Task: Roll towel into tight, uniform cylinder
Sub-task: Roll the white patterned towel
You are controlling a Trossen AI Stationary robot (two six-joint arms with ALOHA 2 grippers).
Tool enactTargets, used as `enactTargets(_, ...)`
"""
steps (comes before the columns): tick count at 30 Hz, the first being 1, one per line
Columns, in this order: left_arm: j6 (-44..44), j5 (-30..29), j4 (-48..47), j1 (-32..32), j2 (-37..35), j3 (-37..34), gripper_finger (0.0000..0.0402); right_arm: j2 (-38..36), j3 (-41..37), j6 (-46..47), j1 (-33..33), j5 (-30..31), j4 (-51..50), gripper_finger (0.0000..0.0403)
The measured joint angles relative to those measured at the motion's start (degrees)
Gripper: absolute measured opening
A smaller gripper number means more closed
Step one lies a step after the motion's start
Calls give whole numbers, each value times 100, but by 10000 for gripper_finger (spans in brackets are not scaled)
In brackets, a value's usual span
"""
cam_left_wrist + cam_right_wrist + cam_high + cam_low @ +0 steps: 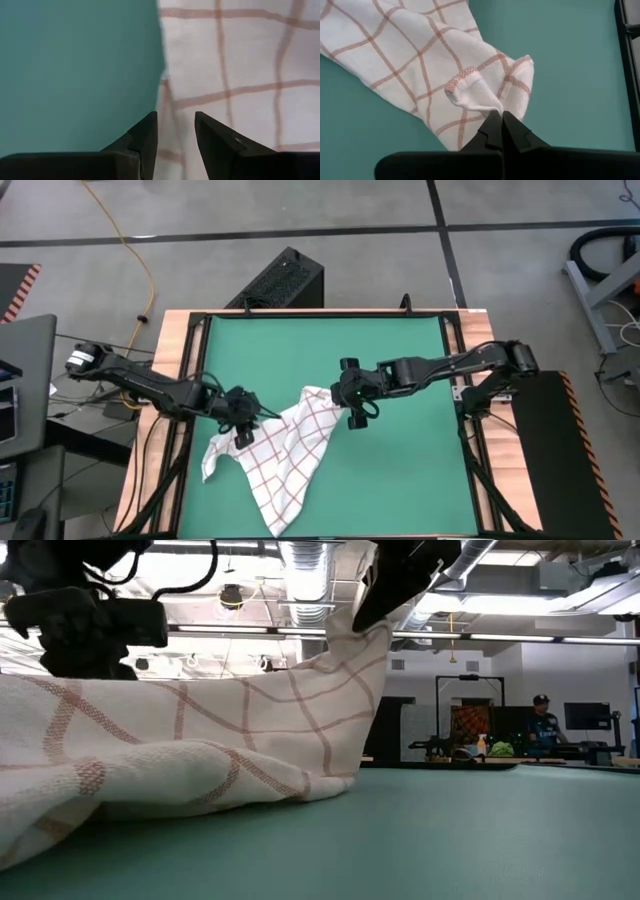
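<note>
Towel: the towel (288,452) lies crumpled on the front-left part of the green mat (400,370), one corner lifted off the surface, the rest trailing toward the mat's front edge.
Right gripper: the right gripper (502,119) is clamped tight on the towel's raised corner, the hemmed edge bunched just ahead of its fingertips (the low view shows that corner hoisted well above the mat, cloth sloping down from it).
Left gripper: the left gripper (175,131) hangs over the towel's left edge, its fingers (145,137) parted with cloth showing in the gap between them; whether they touch the cloth I cannot tell.
Towel edges: the left edge runs straight beside bare mat in the left wrist view; the front point of the cloth reaches close to the mat's front border.
Open room: the whole far half of the mat and its right side are bare green, bounded by the dark frame (458,350) around it.
Beyond the table: a person (541,725) stands far back in the room.
</note>
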Motion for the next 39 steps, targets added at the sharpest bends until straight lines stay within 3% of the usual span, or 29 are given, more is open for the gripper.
enactTargets(9, 61, 100, 724, 3, 89, -275, 110, 0, 0, -18, -2, 0, 2, 7)
enactTargets(19, -95, 901, 1212, 14, 748, -313, 14, 2, 0, -6, 0, 0, 47, 8)
enactTargets(22, -303, 968, 1175, 14, 691, -141, 5, -14, 0, 132, 0, -2, 232, 8)
enactTargets(33, 51, 341, -810, 14, 2, 1377, 0, -660, -2, 524, -218, 35, 625, 7)
enactTargets(39, 597, -410, -1855, 167, -146, 2614, 0, -1153, -2, 538, -329, 649, 762, 7)
